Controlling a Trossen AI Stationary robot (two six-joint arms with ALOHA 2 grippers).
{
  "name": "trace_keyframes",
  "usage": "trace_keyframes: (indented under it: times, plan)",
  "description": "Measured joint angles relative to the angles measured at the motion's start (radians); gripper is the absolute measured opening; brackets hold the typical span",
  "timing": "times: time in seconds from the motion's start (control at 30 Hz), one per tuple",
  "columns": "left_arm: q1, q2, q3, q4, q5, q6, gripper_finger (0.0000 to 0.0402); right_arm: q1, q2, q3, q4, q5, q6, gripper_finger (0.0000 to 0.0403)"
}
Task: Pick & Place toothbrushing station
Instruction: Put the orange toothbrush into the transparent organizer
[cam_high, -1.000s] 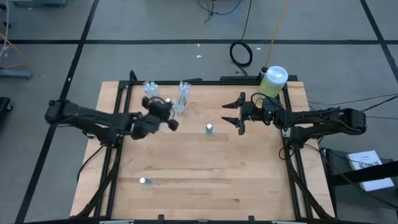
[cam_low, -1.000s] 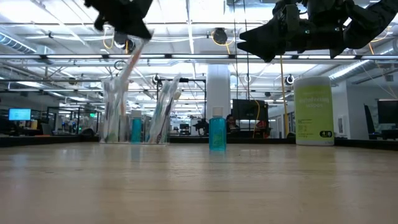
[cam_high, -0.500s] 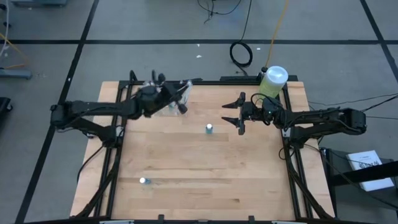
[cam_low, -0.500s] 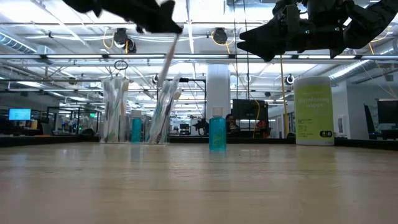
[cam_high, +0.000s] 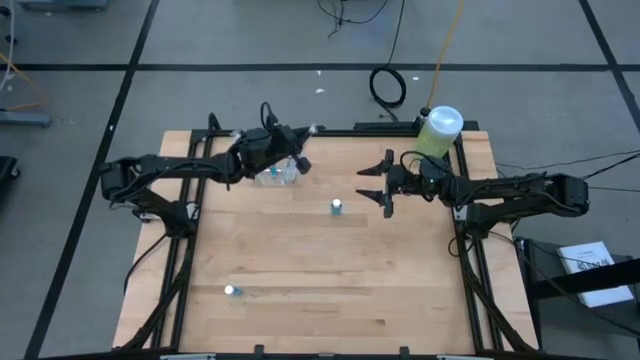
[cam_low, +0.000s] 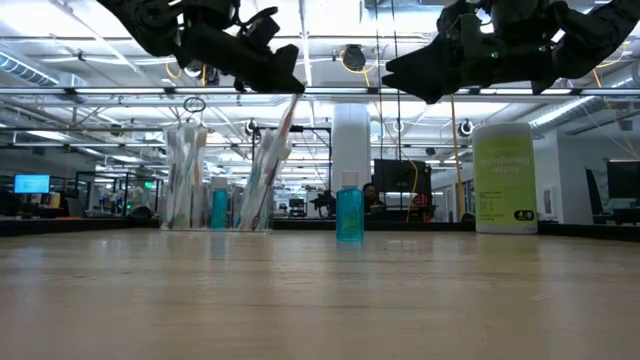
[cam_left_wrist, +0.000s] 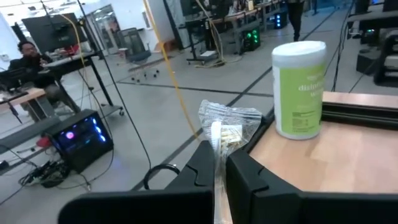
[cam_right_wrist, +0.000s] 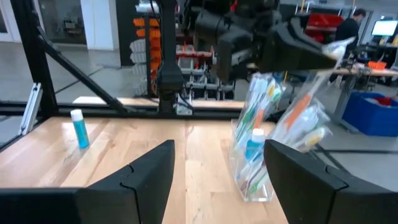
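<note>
The toothbrushing station is a clear holder of tall compartments filled with wrapped toothbrushes. It stands at the table's far edge, left of centre, and also shows in the right wrist view. My left gripper hovers level above the station's right compartment, shut on a wrapped toothbrush. My right gripper hangs open over the table's right half, pointing toward the station, with nothing between its fingers. My left gripper pinches the wrapped toothbrush between its two fingers. The brush's head end, in its clear wrapper, sticks out past the fingertips. The rest of the brush slants down below the gripper toward the right compartment's top.
A small blue bottle stands mid-table between the two grippers. Another small bottle sits near the front left. A green wipes canister with a white cap stands at the far right corner. Bare wood lies across the table's near half.
My left gripper has swung toward the table's far edge and then its right, rolling as it went, from beside the station's left compartment to above its right one. The wrapped toothbrush travelled with it, still slanting below the shut fingers.
</note>
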Motion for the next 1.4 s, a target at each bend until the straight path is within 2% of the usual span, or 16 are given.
trace_keyframes:
  times: [0.17, 0.3, 0.6, 1.0, 1.4]
  plan:
    - [-0.008, -0.011, -0.002, -0.005, 0.001, 0.001, 0.0005, 0.0, 0.0, 0.0, -0.023, -0.001, 0.0, 0.0242]
    - [-0.009, -0.009, -0.058, 0.011, -0.006, -0.04, 0.0004, 0.009, 0.0, 0.0, -0.023, -0.007, 0.0, 0.0242]
    - [-0.013, -0.01, -0.261, 0.292, -0.043, -0.12, 0.0004, 0.02, 0.0, 0.0, -0.008, -0.005, -0.008, 0.0242]
    - [-0.014, -0.008, -0.318, 0.259, -0.049, -0.184, 0.0004, 0.02, 0.0, 0.0, 0.007, -0.004, -0.004, 0.0242]
    - [-0.014, 0.001, -0.326, 0.189, -0.052, -0.233, 0.0006, 0.02, 0.0, 0.0, 0.007, -0.001, -0.006, 0.0242]
